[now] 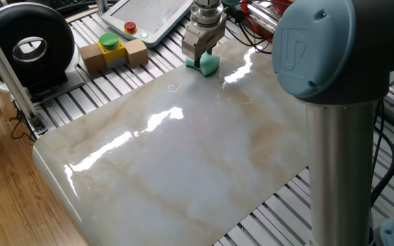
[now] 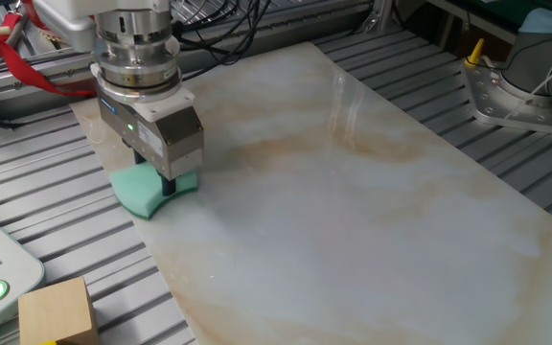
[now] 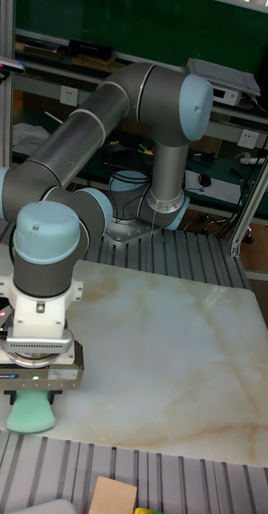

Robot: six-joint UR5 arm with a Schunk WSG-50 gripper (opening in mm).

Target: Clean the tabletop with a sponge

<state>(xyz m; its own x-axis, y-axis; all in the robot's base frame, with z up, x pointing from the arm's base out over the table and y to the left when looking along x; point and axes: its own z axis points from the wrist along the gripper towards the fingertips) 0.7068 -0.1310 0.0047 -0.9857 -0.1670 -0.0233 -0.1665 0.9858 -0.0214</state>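
arm bent low, gripper [image 2: 167, 182] pointing straight down, fingers closed.

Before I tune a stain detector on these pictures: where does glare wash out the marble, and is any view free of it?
One fixed view: bright white streaks of reflected light cross the tabletop, near the front-left corner, mid-slab, and beside the sponge. The other fixed view: only a faint reflection at the far side, veins readable. Tall fixed view: even, matte-looking light, but the gripper hides part of the sponge.
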